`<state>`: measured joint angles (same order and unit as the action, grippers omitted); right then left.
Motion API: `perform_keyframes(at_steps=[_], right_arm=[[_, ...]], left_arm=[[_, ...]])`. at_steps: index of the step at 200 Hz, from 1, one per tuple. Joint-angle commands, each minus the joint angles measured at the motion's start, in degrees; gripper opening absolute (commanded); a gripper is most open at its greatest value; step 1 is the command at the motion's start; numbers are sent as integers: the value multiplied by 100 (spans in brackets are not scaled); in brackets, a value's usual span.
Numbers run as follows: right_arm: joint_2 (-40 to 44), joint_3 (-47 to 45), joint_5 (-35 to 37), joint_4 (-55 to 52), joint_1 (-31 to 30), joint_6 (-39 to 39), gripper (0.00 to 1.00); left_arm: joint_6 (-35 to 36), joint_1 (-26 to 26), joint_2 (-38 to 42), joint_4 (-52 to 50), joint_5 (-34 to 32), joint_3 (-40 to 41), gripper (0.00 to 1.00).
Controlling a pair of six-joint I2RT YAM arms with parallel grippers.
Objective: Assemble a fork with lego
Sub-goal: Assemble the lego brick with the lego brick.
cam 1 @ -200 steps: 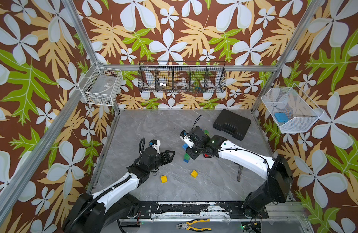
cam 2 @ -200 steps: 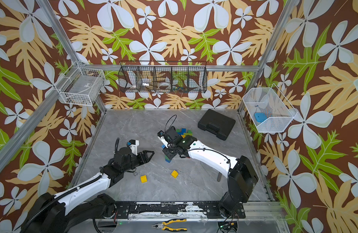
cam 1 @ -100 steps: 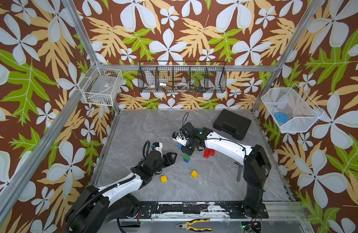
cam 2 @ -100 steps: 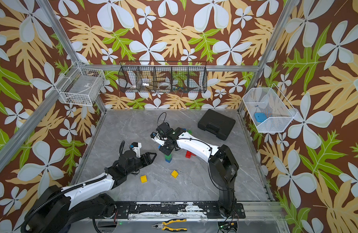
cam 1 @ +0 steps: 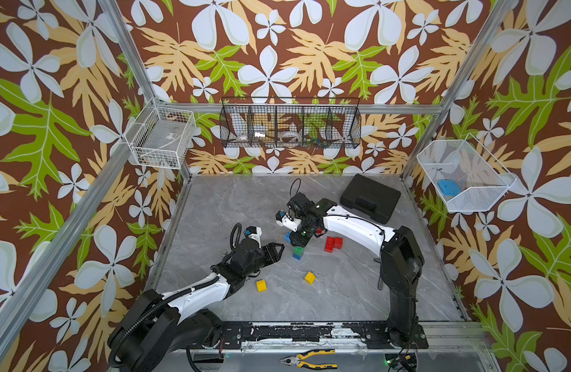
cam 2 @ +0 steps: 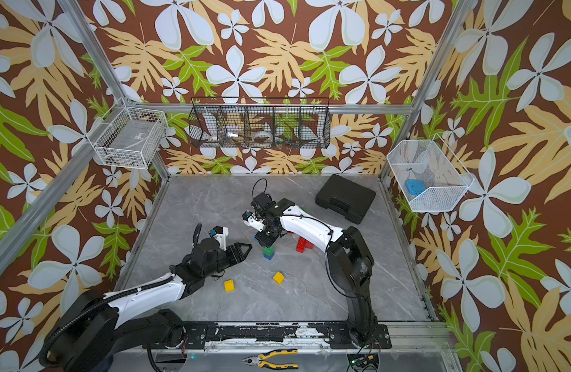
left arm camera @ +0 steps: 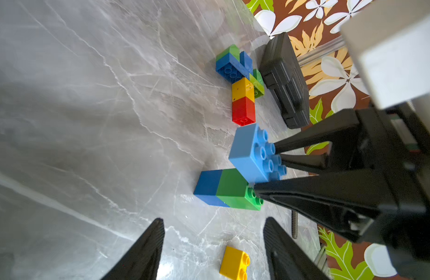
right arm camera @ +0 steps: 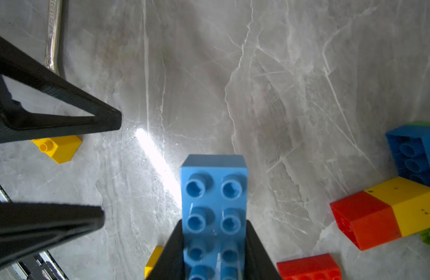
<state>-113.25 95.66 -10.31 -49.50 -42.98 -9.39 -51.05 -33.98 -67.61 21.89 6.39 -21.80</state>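
Note:
My right gripper (right arm camera: 214, 224) is shut on a light-blue 2x4 lego brick (right arm camera: 213, 191), studs facing the wrist camera. In both top views it hangs beside a green-on-blue lego stack (cam 1: 298, 252) (cam 2: 268, 252). The left wrist view shows the held brick (left arm camera: 251, 155) close against that stack (left arm camera: 227, 189); I cannot tell whether they touch. A joined blue, green, yellow and red piece (left arm camera: 243, 97) lies behind. My left gripper (cam 1: 279, 249) (left arm camera: 214, 220) stands open and empty, left of the stack. Red bricks (cam 1: 333, 243) and two yellow bricks (cam 1: 261, 285) (cam 1: 309, 277) lie loose.
A black case (cam 1: 369, 198) lies at the back right of the grey table. A metal tool (right arm camera: 52, 36) rests near the right arm's base. Wire baskets (cam 1: 290, 124) hang on the walls. Pliers (cam 1: 310, 360) lie on the front rail.
The right arm's forearm has swung back and left, uncovering the red bricks, with the blue brick still held beside the stack. The left gripper crept slightly toward the stack.

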Motion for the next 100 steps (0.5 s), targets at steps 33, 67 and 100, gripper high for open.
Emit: perform_keyframes(at_steps=[33,67,100], right_arm=[[-109,85,-195,-234,1,157,0],[-127,50,-208,-254,1,231,0],[-187,6,-74,-266,2,309,0]], left_arm=[[69,-12,-16,210,108,-20,67],[77,-9,7,203,130,7,67],[78,-12,27,189,134,35,67]])
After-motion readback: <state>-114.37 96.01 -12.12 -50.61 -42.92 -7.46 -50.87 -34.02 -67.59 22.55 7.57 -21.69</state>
